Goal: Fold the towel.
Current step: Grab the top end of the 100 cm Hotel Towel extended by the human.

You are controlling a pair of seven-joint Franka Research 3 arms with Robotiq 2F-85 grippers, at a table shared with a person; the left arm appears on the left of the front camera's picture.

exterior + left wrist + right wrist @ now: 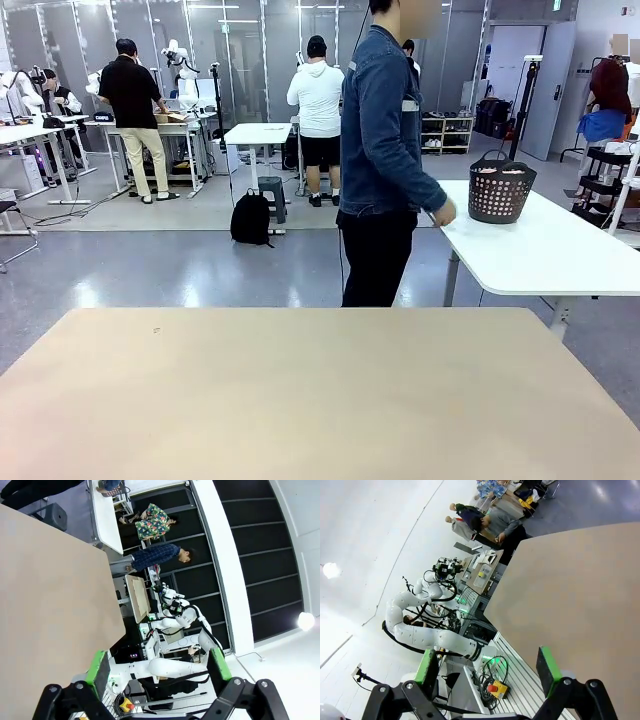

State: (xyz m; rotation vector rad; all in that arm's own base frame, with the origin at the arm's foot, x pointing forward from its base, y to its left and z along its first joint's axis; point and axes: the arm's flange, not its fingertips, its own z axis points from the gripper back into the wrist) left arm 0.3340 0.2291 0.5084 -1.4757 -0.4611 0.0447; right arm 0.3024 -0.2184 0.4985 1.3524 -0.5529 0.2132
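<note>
The left pincer [157, 666] stood with its jaws apart, green pads wide, holding nothing. The right pincer [487, 666] was spread just as wide and also held nothing. Beyond each one stretched the smooth tan tabletop [320, 400]. At its far edge a person [385, 150] in a denim jacket stood turned aside, one hand [442, 212] at the corner of a white tabletop [560, 250]. There, well apart from both pincers, the towel [500, 172] lay bundled inside a dark basket [498, 198]. A glossy grey floor [150, 270] ran back toward other workstations.
</note>
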